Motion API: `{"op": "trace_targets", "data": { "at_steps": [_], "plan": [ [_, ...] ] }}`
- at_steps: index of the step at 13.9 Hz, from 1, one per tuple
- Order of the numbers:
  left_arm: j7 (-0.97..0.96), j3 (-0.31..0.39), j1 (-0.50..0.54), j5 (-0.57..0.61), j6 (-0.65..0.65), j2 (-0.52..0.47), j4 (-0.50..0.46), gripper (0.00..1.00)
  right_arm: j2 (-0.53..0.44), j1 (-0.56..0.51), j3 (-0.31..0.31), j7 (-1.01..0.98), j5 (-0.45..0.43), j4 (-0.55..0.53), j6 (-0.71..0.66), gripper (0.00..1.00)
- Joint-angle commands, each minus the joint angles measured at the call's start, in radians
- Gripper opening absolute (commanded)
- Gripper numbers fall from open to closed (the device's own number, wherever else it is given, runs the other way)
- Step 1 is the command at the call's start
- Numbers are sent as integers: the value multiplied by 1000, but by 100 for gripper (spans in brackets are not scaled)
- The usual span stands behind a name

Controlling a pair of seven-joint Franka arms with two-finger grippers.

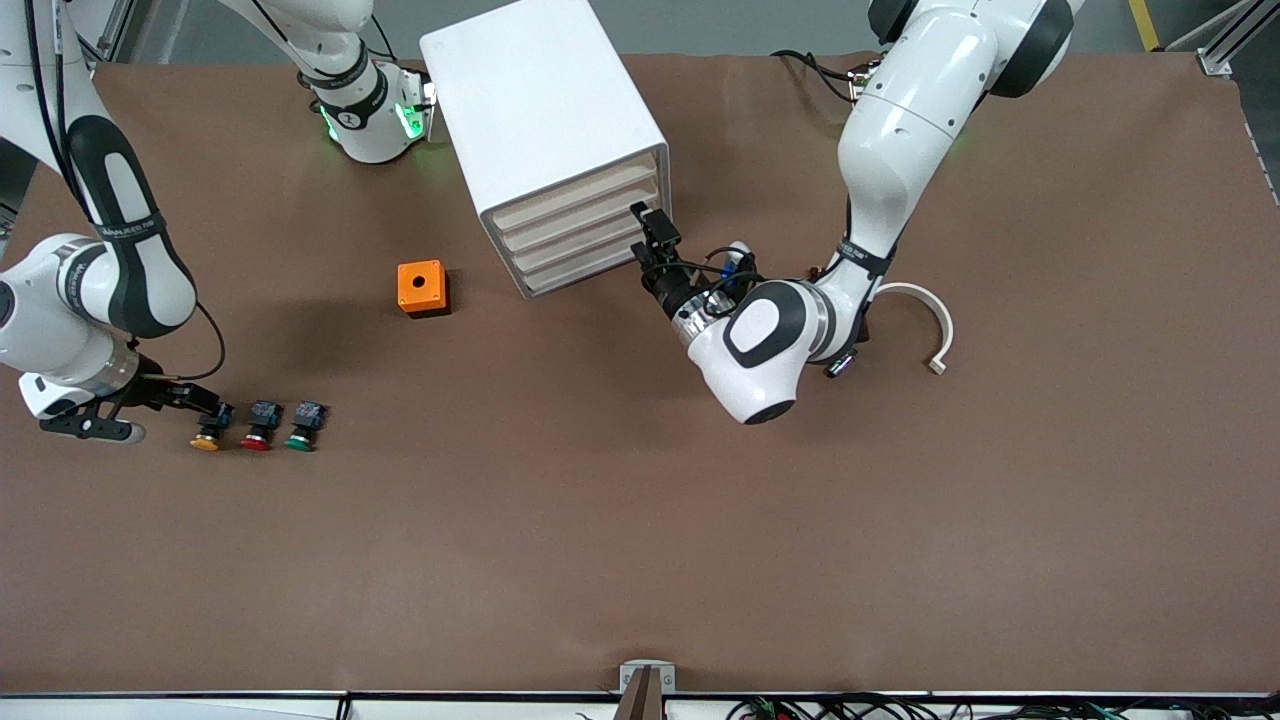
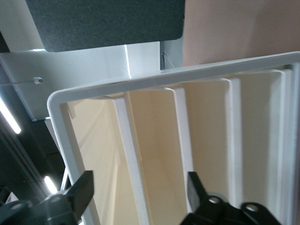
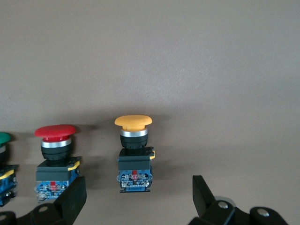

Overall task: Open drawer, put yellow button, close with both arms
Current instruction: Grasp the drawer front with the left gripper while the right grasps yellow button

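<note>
The white cabinet (image 1: 545,110) stands at the table's back middle. Its uppermost drawer (image 1: 575,192) looks shut, like the three below it. My left gripper (image 1: 652,226) is open right in front of the drawer fronts, at the cabinet's corner toward the left arm's end. In the left wrist view the gripper (image 2: 137,187) has its jaws spread before the cream drawer fronts inside the cabinet frame (image 2: 58,122). The yellow button (image 1: 208,432) lies on the table toward the right arm's end. My right gripper (image 1: 192,399) is open just beside its black-blue body. The right wrist view shows the button (image 3: 133,140) just ahead of that gripper (image 3: 138,187).
A red button (image 1: 257,428) and a green button (image 1: 302,427) lie in a row beside the yellow one; both show in the right wrist view (image 3: 55,140) (image 3: 2,140). An orange box with a hole (image 1: 422,288) sits near the cabinet. A white curved piece (image 1: 929,298) lies by the left arm.
</note>
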Motion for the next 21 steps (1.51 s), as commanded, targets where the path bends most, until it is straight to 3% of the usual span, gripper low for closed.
{"op": "trace_targets", "data": {
  "at_steps": [1, 4, 7, 10, 18, 21],
  "plan": [
    [-18, -27, -5, -21, -29, -4, -8, 72, 13, -13, 11, -25, 41, -7, 12, 100],
    [-18, -29, -28, -18, -34, -2, -25, 68, 43, -7, 11, -27, 95, -6, 26, 100],
    [-18, -29, -61, -8, -36, -1, -44, 68, 54, -10, 9, -28, 95, -6, 29, 100],
    [-20, -29, -87, -8, -37, -1, -45, 62, 68, -9, 9, -28, 95, -3, 30, 100],
    [-17, -29, -110, -8, -40, -1, -45, 20, 100, -9, 9, -28, 95, 17, 30, 100],
    [-18, -27, -110, -7, -40, 1, -44, 15, 100, -10, 9, -27, 95, 17, 30, 100]
  ]
}}
